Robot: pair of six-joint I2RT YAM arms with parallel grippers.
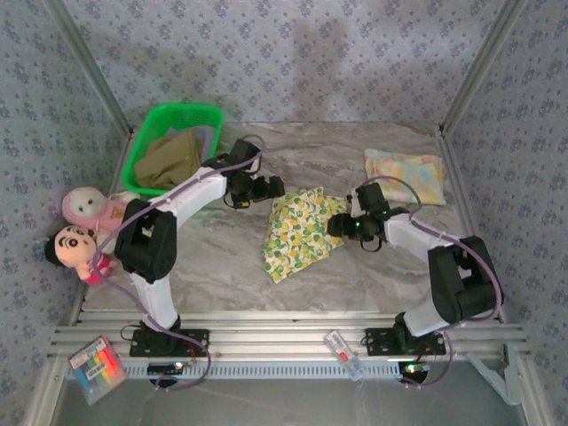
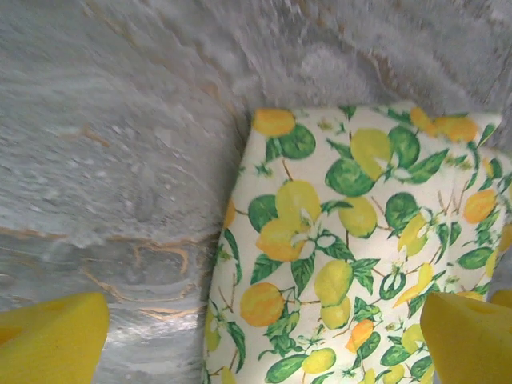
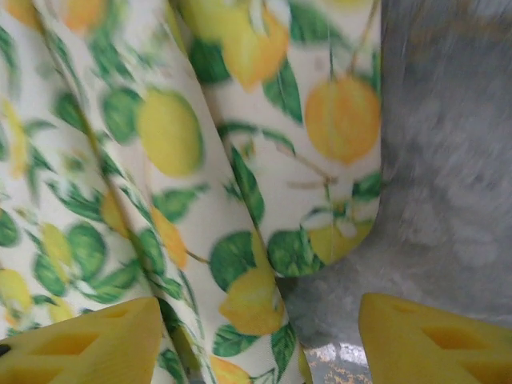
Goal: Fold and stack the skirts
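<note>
The lemon-print skirt (image 1: 300, 232) lies rumpled on the middle of the table. My left gripper (image 1: 269, 188) hovers at its top left corner, fingers (image 2: 52, 340) wide apart over the skirt's edge (image 2: 336, 240), nothing between them. My right gripper (image 1: 340, 224) sits at the skirt's right edge, open, with folds of the print (image 3: 200, 160) lying under and between its pads (image 3: 436, 340). A pastel skirt (image 1: 406, 175) lies folded at the back right. The olive-khaki skirt (image 1: 169, 158) is heaped in the green basket (image 1: 147, 138), with a bit of lavender cloth (image 1: 208, 137) beside it.
Two plush dolls (image 1: 84, 226) lie at the left edge of the table. A pack of markers (image 1: 96, 366) and a small packet (image 1: 343, 352) rest on the metal rail in front. Bare marble table (image 1: 213, 257) shows near the front.
</note>
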